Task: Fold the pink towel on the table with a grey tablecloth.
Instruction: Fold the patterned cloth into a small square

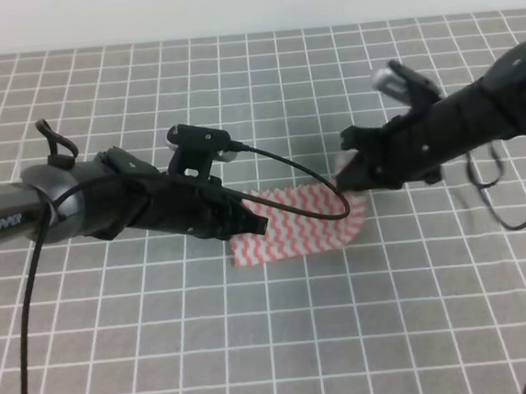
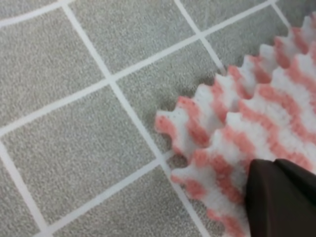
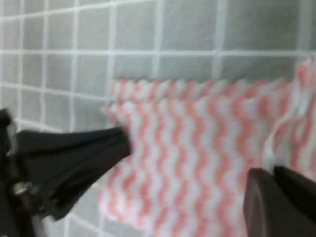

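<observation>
The pink towel (image 1: 293, 228) lies as a narrow doubled strip on the table with a grey tablecloth (image 1: 285, 343). Two stacked layers show at its jagged corner (image 2: 207, 133) in the left wrist view. My left gripper (image 1: 254, 222) is shut on the towel's left end, its dark fingertips (image 2: 281, 197) pressed together on the cloth. My right gripper (image 1: 348, 178) is at the towel's far right corner, shut on the right edge (image 3: 301, 103), which rises off the table toward its fingertips (image 3: 281, 202). The left gripper (image 3: 116, 143) shows as a dark wedge in the right wrist view.
A black cable (image 1: 307, 170) loops from the left arm's camera mount over the towel's top edge. Another cable (image 1: 514, 221) hangs from the right arm. The white wall edge (image 1: 246, 5) bounds the table at the back.
</observation>
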Action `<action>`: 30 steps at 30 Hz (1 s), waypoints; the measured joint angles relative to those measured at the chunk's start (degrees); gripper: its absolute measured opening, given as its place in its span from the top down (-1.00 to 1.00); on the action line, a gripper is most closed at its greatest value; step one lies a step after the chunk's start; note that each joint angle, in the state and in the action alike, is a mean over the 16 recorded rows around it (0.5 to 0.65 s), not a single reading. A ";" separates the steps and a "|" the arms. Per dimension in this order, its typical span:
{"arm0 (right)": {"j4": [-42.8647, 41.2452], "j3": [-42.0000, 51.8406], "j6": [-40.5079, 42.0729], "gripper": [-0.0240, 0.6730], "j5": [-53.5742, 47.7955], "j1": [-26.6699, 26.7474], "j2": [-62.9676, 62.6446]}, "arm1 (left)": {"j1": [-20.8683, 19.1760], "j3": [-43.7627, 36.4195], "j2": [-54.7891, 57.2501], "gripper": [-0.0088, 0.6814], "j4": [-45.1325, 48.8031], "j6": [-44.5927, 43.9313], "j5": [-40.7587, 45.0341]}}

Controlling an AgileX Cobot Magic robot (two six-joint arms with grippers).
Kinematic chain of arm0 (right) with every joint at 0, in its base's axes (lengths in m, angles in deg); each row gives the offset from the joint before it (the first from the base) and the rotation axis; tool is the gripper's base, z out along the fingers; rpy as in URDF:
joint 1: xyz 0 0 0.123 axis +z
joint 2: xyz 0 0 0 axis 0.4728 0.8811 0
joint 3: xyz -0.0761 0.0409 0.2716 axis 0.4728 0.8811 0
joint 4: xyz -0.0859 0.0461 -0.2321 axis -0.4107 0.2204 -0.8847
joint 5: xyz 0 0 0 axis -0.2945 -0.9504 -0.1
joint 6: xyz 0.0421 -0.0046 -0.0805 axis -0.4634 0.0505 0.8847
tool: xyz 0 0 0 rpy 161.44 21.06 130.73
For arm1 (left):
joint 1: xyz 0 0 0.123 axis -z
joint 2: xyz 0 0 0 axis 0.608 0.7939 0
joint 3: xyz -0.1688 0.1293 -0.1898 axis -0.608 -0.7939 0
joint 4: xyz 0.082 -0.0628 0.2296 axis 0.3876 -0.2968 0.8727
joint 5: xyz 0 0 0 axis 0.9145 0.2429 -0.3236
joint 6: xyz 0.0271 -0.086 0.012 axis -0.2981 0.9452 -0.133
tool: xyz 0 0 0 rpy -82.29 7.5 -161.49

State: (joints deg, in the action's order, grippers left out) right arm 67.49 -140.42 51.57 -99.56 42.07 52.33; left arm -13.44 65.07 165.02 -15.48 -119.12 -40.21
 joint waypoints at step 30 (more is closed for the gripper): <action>4.12 -0.09 1.41 0.97 3.35 4.80 0.02 | -5.23 -0.23 -2.45 0.98 -5.30 -3.41 7.42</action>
State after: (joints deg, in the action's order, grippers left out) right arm 71.61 -140.52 52.98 -96.21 46.87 52.35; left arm -18.67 64.84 162.57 -20.78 -122.53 -32.80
